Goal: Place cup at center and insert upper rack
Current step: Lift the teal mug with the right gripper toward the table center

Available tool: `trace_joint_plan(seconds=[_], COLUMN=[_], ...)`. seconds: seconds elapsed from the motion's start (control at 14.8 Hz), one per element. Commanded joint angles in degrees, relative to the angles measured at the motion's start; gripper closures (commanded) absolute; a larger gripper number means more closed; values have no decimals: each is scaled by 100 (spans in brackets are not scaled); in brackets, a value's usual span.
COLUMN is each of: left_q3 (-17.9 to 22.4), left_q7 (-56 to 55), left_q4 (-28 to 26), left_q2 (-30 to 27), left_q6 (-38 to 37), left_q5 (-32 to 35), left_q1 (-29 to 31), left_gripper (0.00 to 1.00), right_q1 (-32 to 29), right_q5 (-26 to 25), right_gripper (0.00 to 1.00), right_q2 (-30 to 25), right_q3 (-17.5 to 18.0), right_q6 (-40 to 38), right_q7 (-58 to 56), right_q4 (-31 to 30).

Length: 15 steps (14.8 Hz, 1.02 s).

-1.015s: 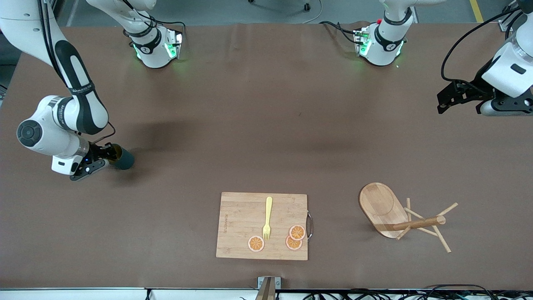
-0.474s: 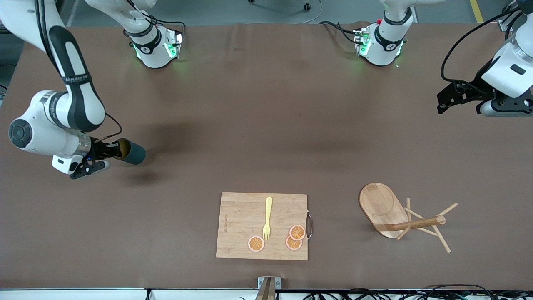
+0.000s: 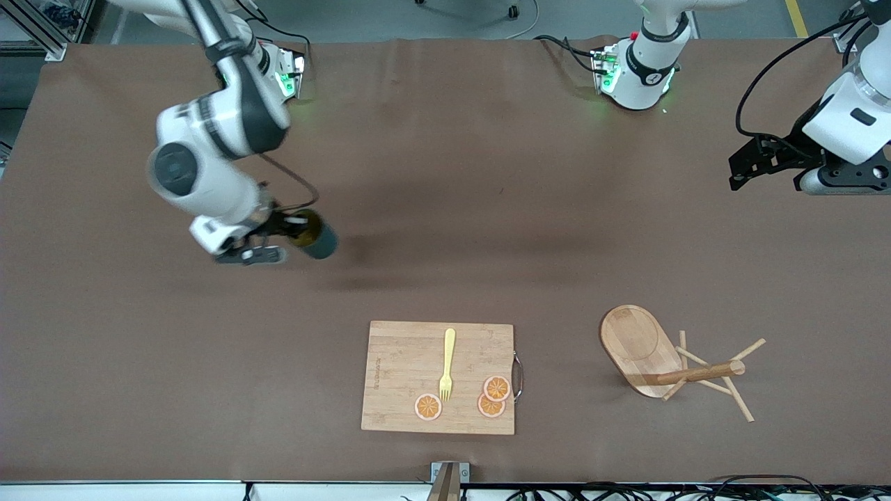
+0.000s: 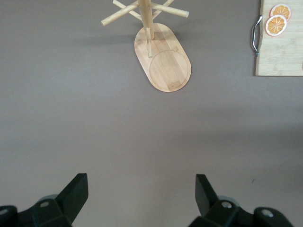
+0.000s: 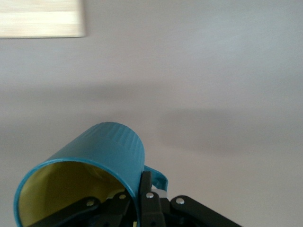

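Right gripper (image 3: 296, 228), left of frame centre, is clamped on the tilted ribbed teal cup (image 3: 319, 239) above the brown table (image 3: 445, 209); left gripper (image 3: 739, 167), upper right, waits with fingers apart.

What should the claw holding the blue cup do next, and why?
Probably keep carrying the cup toward the bare middle of the table, then lower it. The right claw is pinched on the cup's rim, up in the air over the right arm's end of the table. The mug tree stands upright, and the left claw waits open.
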Motion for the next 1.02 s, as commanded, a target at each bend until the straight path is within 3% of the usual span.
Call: trace_joint_plan(seconds=[0.0, 0.47, 0.95], left_q3=[-2, -2, -37], left_q7=[37, 28, 11], left_q4=[114, 123, 114], left_q2=[59, 94, 235], left_q6=[-112, -112, -112], left_q5=[-24, -41, -85], left_q1=[-23, -23, -119], left_gripper=[0, 0, 0], right_q1=[778, 2168, 2494], right_q5=[53, -17, 53], right_gripper=[100, 100, 96], right_q2=[448, 1696, 2408], right_q3=[-99, -108, -108], right_q6=[69, 1116, 1476], right_q7=[1410, 4137, 4560], right_q4=[575, 1156, 1341])
